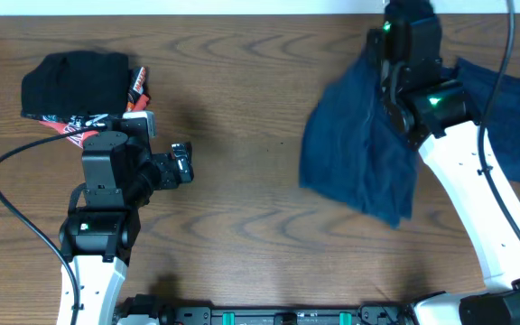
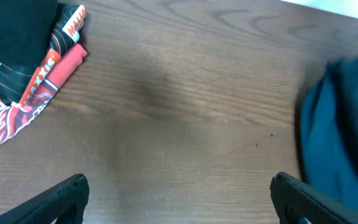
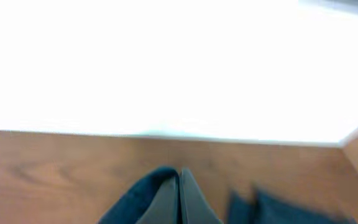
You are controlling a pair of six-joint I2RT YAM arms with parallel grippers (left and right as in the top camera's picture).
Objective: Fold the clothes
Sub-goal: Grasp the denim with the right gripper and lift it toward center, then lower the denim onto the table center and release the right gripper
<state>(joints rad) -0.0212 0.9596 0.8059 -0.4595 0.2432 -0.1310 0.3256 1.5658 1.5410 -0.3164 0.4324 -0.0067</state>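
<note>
Right fingers (image 3: 180,186) pinched shut on navy garment (image 1: 355,153) (2 o'clock, dangling bunched). Left fingers (image 1: 182,163) wide, empty, 9 o'clock. Risk: single-point grip, so cloth may slip or land crumpled on surface (image 1: 260,226).

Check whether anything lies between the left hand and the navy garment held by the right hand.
Nothing visible. Only bare table lies between the open left hand and the navy garment the right hand pinches. The black-and-red pile sits off that path.
</note>
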